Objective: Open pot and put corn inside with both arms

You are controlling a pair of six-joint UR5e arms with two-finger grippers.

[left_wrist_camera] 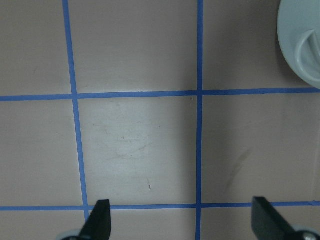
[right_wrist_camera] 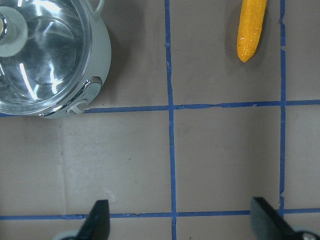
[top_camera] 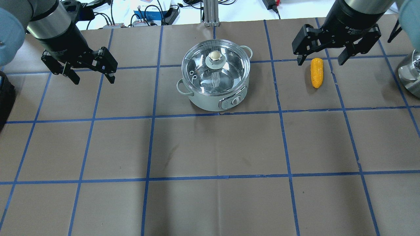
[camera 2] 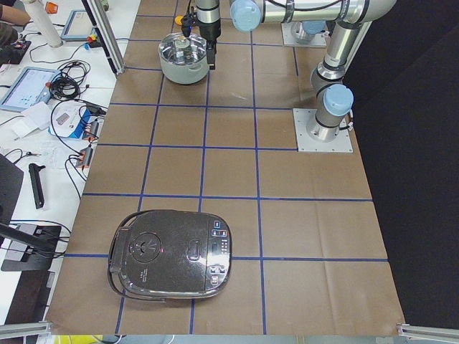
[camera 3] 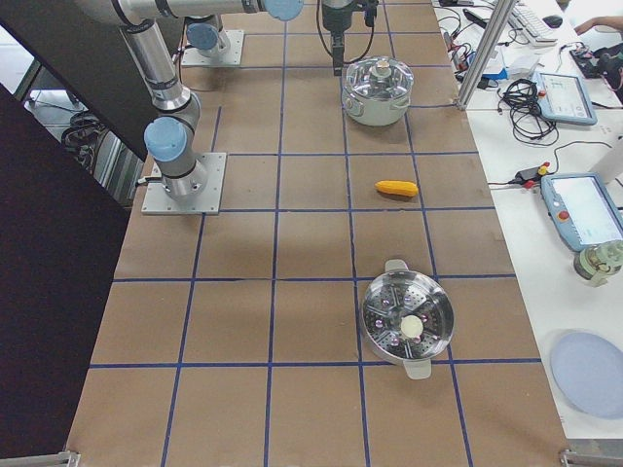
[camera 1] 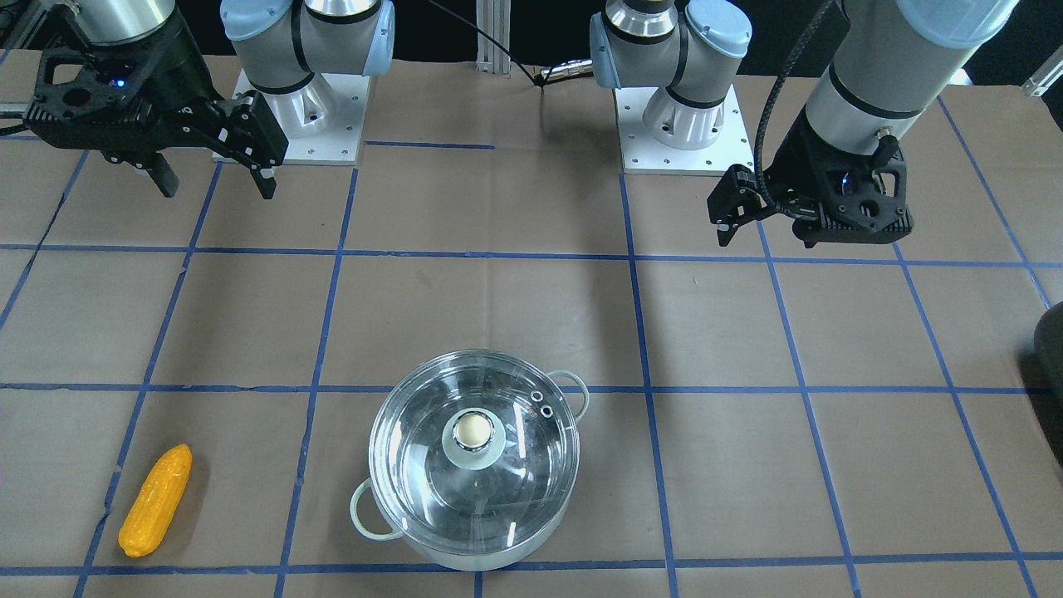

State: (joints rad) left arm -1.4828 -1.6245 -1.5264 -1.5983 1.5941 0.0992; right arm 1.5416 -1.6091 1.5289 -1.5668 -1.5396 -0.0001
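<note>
The steel pot (top_camera: 215, 95) with pale loop handles stands at the far middle of the table, its glass lid (top_camera: 200, 64) with a metal knob (top_camera: 215, 55) resting on it. The pot also shows in the front view (camera 1: 473, 544) and the right wrist view (right_wrist_camera: 102, 55). The orange-yellow corn (top_camera: 317, 72) lies flat on the table to the pot's right, also in the front view (camera 1: 155, 500) and the right wrist view (right_wrist_camera: 251, 27). My right gripper (top_camera: 320, 59) hovers open and empty high above the table. My left gripper (top_camera: 92, 70) hovers open and empty, well left of the pot.
A black rice cooker (camera 2: 172, 261) sits at the table's left end. A perforated steel steamer pot (camera 3: 407, 323) sits at the right end. Blue tape lines grid the brown table (top_camera: 216, 147). Cables and devices lie beyond the far edge.
</note>
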